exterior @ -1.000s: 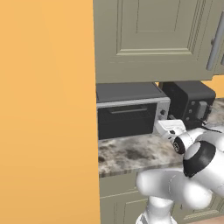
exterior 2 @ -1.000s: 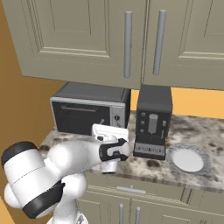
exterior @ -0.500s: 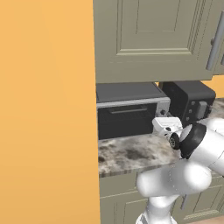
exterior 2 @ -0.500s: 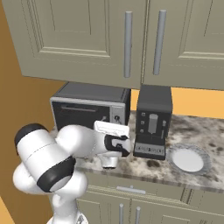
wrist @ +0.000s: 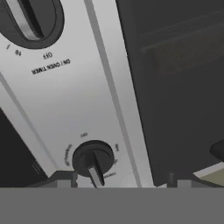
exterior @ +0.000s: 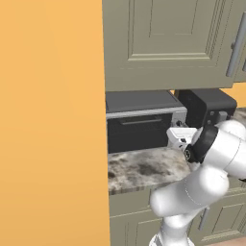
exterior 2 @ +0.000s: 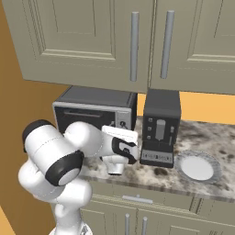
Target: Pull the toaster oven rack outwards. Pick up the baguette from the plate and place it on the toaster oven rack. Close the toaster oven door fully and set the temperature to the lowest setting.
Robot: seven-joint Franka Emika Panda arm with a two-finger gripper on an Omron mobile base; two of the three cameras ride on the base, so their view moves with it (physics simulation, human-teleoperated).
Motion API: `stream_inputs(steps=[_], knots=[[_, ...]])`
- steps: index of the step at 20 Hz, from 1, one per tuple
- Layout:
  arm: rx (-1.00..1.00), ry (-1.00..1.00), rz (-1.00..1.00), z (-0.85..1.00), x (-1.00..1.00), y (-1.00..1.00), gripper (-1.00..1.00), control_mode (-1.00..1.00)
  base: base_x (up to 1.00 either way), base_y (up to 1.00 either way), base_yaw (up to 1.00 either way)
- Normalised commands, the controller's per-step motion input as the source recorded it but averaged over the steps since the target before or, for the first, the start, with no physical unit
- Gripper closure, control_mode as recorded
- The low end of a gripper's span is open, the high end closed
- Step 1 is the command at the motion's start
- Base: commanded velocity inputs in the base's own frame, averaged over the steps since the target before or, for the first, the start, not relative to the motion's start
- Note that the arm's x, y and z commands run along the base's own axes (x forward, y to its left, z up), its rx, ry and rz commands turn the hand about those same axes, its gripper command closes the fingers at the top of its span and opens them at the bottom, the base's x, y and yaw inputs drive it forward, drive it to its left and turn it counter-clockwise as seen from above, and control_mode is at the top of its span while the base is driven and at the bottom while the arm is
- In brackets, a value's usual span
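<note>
step: last one, setting the temperature; toaster oven door (exterior: 138, 133) looks shut.
toaster oven (exterior 2: 94, 111): on the counter, left of the black appliance (exterior 2: 159, 126).
gripper (exterior 2: 115, 169): close at the silver knob panel (wrist: 70, 100); fingers straddle the small knob (wrist: 92, 159), not clamped yet, i judge.
plate (exterior 2: 197, 167): bare, at the right.
next move: close on the knob, turn it to lowest.

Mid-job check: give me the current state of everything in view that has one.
Dark-grey toaster oven door: shut, upright.
Small black knob on silver panel: untouched, between the fingers, pointer towards the camera's bottom.
Round pale plate: empty, on counter.
Gripper: open, at the knob panel.
</note>
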Motion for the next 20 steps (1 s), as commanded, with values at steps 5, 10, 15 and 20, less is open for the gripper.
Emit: stream_inputs(steps=[5,10,15,20], knots=[[0.00,0.00,-0.02,-0.06,0.19,0.00,-1.00,-1.00,0.00,0.00,0.00],[0.00,0.00,-0.01,-0.10,0.22,0.00,-1.00,-1.00,0.00,0.00,0.00],[0.00,0.01,0.00,-0.08,0.42,0.00,1.00,-1.00,0.00,0.00,0.00],[0.00,0.01,0.00,0.00,0.53,0.00,1.00,-1.00,0.00,0.00,0.00]])
